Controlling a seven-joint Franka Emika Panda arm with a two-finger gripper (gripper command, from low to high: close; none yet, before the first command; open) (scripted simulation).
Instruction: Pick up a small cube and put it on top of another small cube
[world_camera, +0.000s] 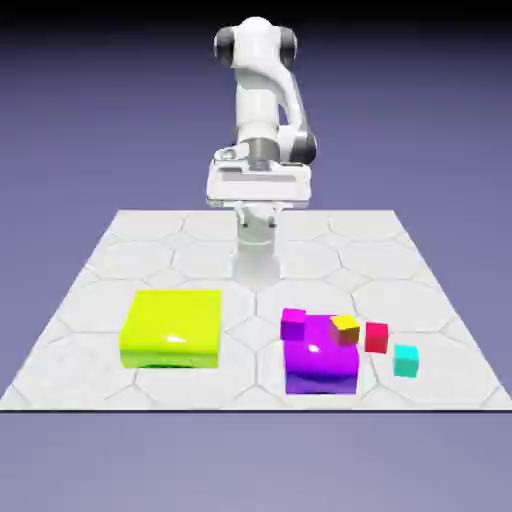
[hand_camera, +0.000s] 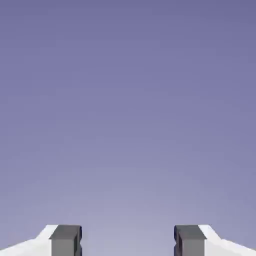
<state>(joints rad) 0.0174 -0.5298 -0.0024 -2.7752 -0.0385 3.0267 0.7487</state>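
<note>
The small teal cube (world_camera: 405, 360) lies on the table at the exterior view's right, close to the front edge. A small red cube (world_camera: 376, 336) stands just behind and left of it. My gripper (world_camera: 258, 190) hangs high above the table's far side, well away from every cube. In the hand view the gripper (hand_camera: 127, 242) is open: its grey fingertips (hand_camera: 65, 241) stand wide apart with only the blue-violet backdrop between them. No cube shows in the hand view.
A big purple block (world_camera: 322, 368) stands left of the red cube, with a small magenta cube (world_camera: 294, 322) and a small yellow cube (world_camera: 345, 328) at its top. A big yellow-green block (world_camera: 172, 328) lies at the exterior view's left.
</note>
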